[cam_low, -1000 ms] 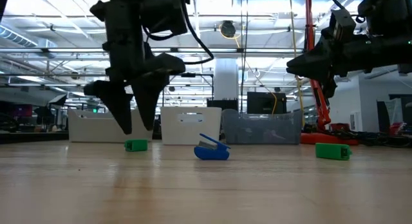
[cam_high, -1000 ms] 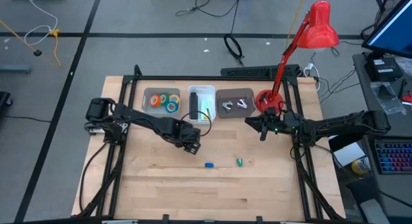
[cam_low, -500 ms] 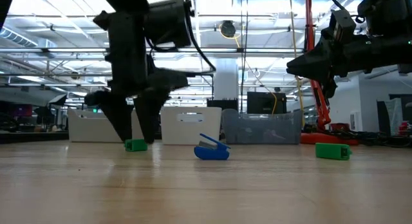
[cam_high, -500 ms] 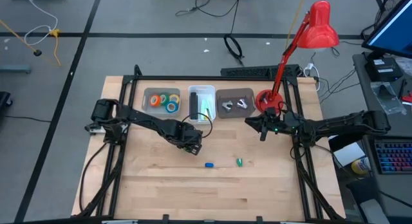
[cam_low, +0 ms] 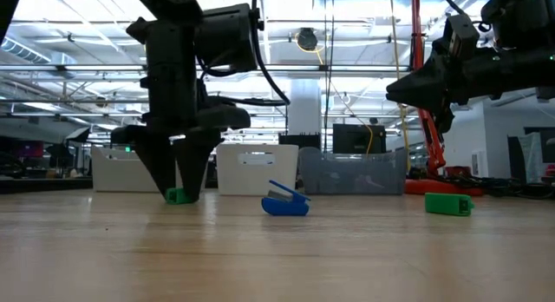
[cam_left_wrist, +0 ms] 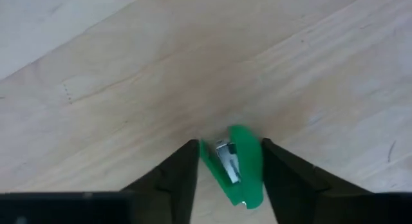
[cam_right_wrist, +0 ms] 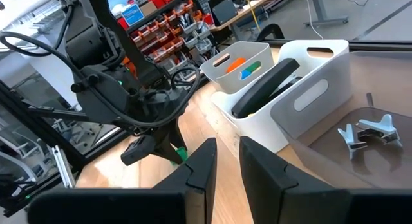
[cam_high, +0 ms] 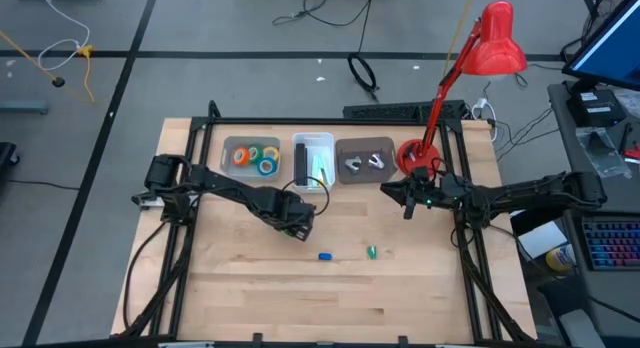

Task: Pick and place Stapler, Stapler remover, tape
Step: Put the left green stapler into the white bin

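Observation:
A small green stapler (cam_left_wrist: 241,166) lies on the wooden table between the fingers of my left gripper (cam_left_wrist: 229,143), which points down at mid-table (cam_high: 297,223) and stands open around it (cam_low: 182,193). I cannot tell whether the fingers touch it. A blue stapler (cam_high: 324,256) and a second green one (cam_high: 371,252) lie nearer the front. Tape rolls (cam_high: 254,156) lie in the left grey bin. Metal staple removers (cam_high: 364,164) lie in the right grey bin. My right gripper (cam_high: 404,200) hovers at the right, slightly open and empty.
A white bin (cam_high: 313,163) between the grey ones holds a black stapler (cam_right_wrist: 264,85). A red desk lamp's base (cam_high: 415,156) stands just behind my right gripper. Bare wood lies toward the near edge.
My left gripper has come down toward the table, so that its fingertips now stand on either side of the green stapler. The stapler has not moved.

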